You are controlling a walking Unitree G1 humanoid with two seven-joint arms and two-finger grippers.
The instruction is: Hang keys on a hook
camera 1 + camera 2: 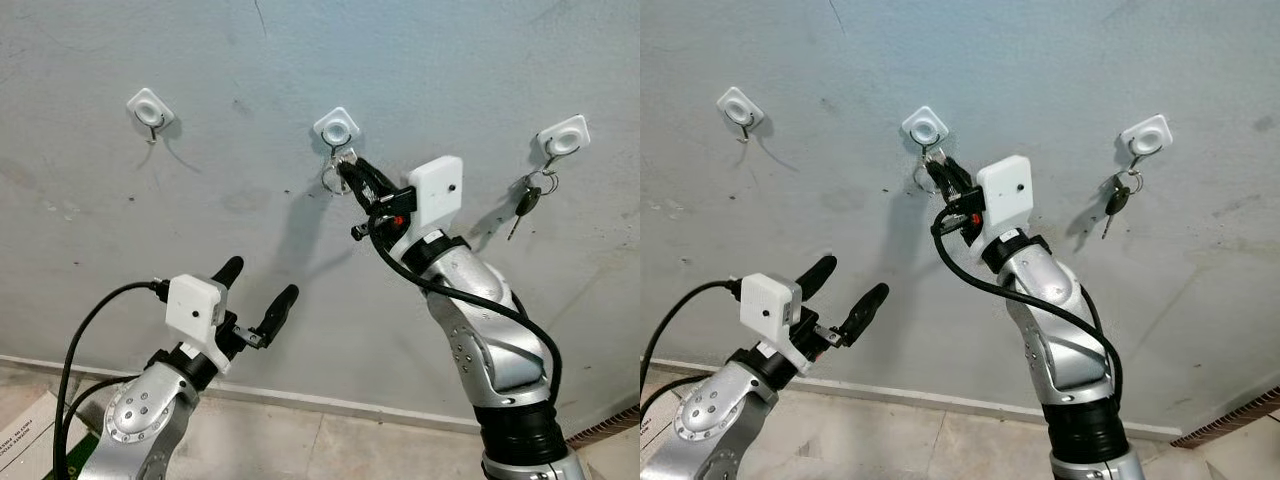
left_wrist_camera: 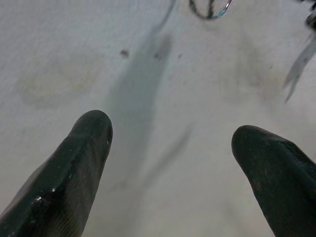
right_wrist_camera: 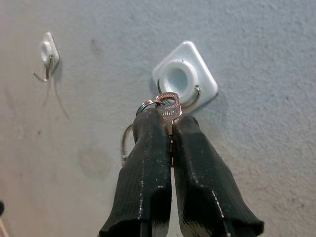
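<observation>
Three white adhesive hooks are stuck on the grey wall. My right gripper [image 1: 348, 172] is raised to the middle hook [image 1: 336, 128] and is shut on a silver key [image 3: 169, 106] with a key ring [image 1: 331, 181]. The key's head is right against the middle hook's wire [image 3: 193, 97], just under its white base [image 3: 183, 76]. The left hook [image 1: 149, 108] is bare. A dark key [image 1: 527, 200] hangs from the right hook [image 1: 563, 139]. My left gripper [image 1: 259, 290] is open, held low off the wall, with nothing between its fingers [image 2: 81, 163].
A white skirting strip [image 1: 300, 398] runs along the wall's foot above a tiled floor. A black cable [image 1: 440, 285] loops along my right arm. A box corner [image 1: 25, 440] lies at the lower left.
</observation>
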